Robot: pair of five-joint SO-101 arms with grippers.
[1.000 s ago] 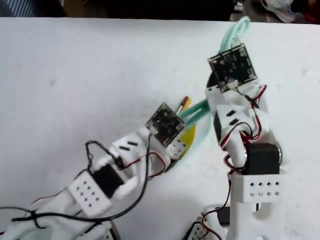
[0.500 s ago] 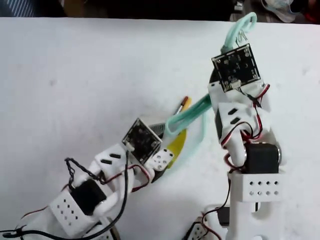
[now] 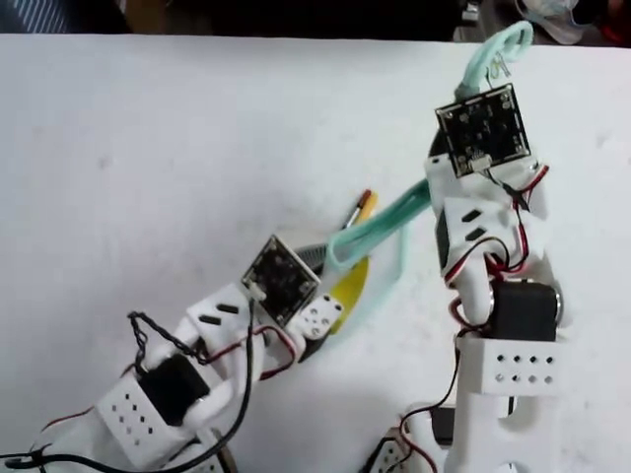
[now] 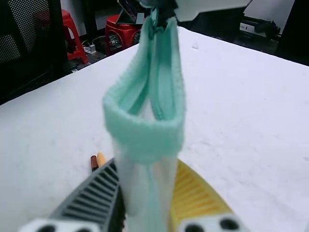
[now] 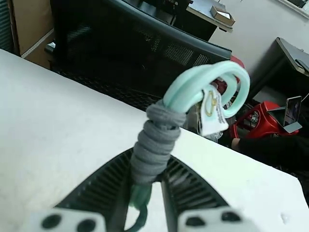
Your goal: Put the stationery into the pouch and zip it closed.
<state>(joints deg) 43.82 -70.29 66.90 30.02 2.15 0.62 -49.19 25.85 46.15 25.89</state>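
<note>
Holding pouch (image 3: 380, 229) stretched between clenched left hand (image 4: 147, 183) and clenched right hand (image 5: 147, 159), probably to steady zipper line, with pencils (image 3: 359, 207) outside on surface (image 3: 148, 148).

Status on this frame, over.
Left gripper shut on pouch; right gripper shut on its far end. Pouch strung between them. Pencil on table, outside it.
</note>
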